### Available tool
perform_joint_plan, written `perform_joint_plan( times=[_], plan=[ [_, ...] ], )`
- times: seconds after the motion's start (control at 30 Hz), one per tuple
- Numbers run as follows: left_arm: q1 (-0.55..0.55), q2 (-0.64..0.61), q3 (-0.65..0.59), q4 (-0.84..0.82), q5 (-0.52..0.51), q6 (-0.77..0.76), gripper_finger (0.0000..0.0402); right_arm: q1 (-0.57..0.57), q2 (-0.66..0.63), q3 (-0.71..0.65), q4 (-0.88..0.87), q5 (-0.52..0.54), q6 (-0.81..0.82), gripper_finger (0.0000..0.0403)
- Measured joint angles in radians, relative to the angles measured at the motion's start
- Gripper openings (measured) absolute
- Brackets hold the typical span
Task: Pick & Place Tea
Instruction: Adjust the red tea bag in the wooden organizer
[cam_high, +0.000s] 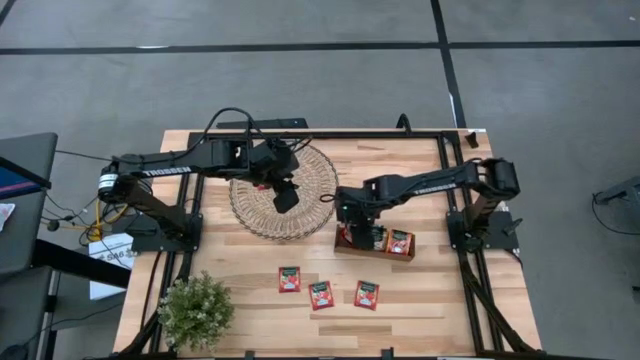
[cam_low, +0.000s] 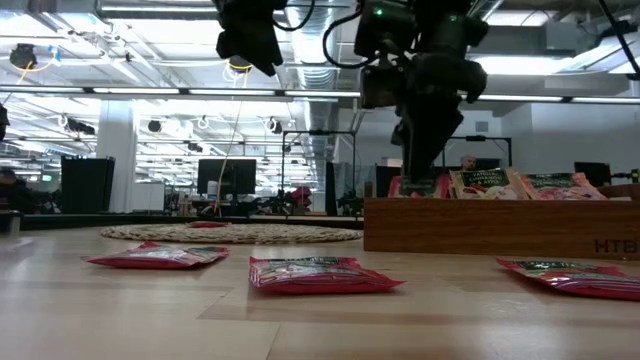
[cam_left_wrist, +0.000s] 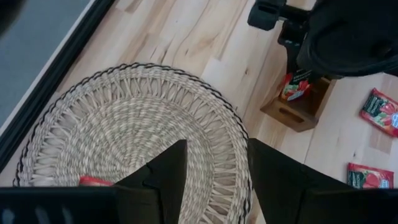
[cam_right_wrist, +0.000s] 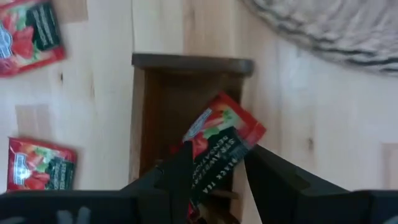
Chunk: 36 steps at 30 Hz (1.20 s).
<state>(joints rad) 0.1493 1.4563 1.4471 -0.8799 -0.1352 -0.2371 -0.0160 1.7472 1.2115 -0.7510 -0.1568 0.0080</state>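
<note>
Three flat red foil tea sachets (cam_high: 322, 294) lying near the bench's front edge; one red sachet (cam_right_wrist: 222, 142), light and floppy, being pinched edgewise by right gripper (cam_right_wrist: 214, 171) over brown wooden tray (cam_right_wrist: 146, 118); left gripper (cam_left_wrist: 214, 165) hovering open, empty, above woven wicker mat (cam_left_wrist: 112, 124).

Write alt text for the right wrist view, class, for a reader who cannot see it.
The right gripper holds a red tea sachet between its dark fingers over the end compartment of a brown wooden tray. Two more red sachets lie flat on the table beside it.
</note>
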Motion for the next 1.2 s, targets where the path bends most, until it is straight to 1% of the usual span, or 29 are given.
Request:
perform_joint_plan(
  times=[0.2,0.33,0.47,0.57,0.7,0.77,0.9,1.0,1.2],
  plan=[
    [0.000,0.000,0.000,0.001,0.000,-0.004,0.0160,-0.002,0.010,-0.001,0.020,-0.020,-0.010,0.0132],
    [0.000,0.000,0.000,0.001,-0.001,-0.006,0.0160,-0.012,0.008,-0.001,0.035,-0.020,-0.017,0.0117],
    [0.000,0.000,0.000,0.001,0.000,-0.008,0.0160,-0.019,0.008,-0.001,0.033,-0.018,-0.021,0.0088],
    [0.000,0.000,0.000,0.001,-0.001,-0.008,0.0160,-0.020,0.008,-0.001,0.031,0.006,-0.035,0.0060],
    [0.000,0.000,0.000,0.001,-0.001,-0.008,0.0160,-0.020,0.008,-0.001,0.031,0.007,-0.050,0.0017],
    [0.000,0.000,0.000,0.001,-0.001,-0.008,0.0160,-0.019,0.008,-0.001,0.031,0.006,-0.068,0.0005],
    [0.000,0.000,0.000,0.002,-0.001,-0.008,0.0160,-0.019,0.008,0.005,0.024,0.008,-0.076,0.0010],
    [0.000,0.000,0.000,0.003,0.000,-0.008,0.0160,-0.019,0.008,0.029,0.016,0.007,-0.113,0.0003],
    [0.000,0.000,0.000,0.003,0.000,-0.008,0.0160,-0.021,0.005,0.087,-0.052,0.002,-0.186,0.0003]
  ],
)
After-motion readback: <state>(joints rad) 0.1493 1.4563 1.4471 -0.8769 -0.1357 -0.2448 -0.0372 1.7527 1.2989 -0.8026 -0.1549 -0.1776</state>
